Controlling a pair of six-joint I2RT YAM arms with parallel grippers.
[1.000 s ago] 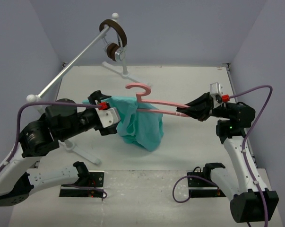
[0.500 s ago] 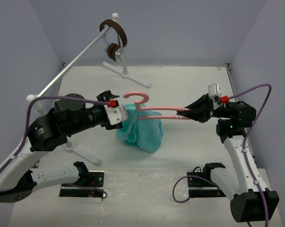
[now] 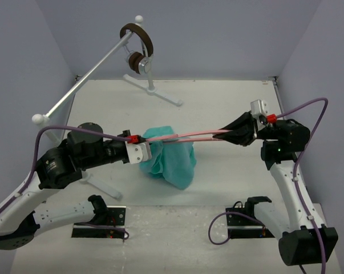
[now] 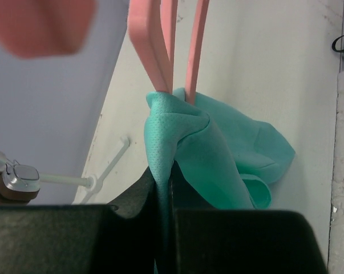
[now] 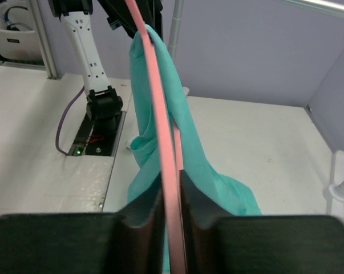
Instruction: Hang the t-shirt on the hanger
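Note:
The teal t-shirt [image 3: 173,161] hangs in a bunch from the left end of the pink hanger [image 3: 194,135], its lower part resting on the table. The hanger is held level above the table, edge-on to the top view, and its hook shows as a blur in the left wrist view. My left gripper [image 3: 149,148] is shut on a fold of the t-shirt [image 4: 217,148] at the hanger's left end. My right gripper [image 3: 226,136] is shut on the hanger's right end; its fingers [image 5: 152,205] press the pink bar [image 5: 160,114], with the t-shirt [image 5: 189,148] draped beyond.
A long white rail stand [image 3: 75,90] runs diagonally at the back left, with brown headphones [image 3: 138,48] hung on its upper end. Its feet [image 3: 106,186] stand at the back [image 3: 160,94] and under my left arm. Purple walls close in three sides.
My left gripper has swung right to the shirt's top edge and shut on the cloth. The right gripper has rolled the hanger from flat to edge-on, so its hook shows only edge-on from above.

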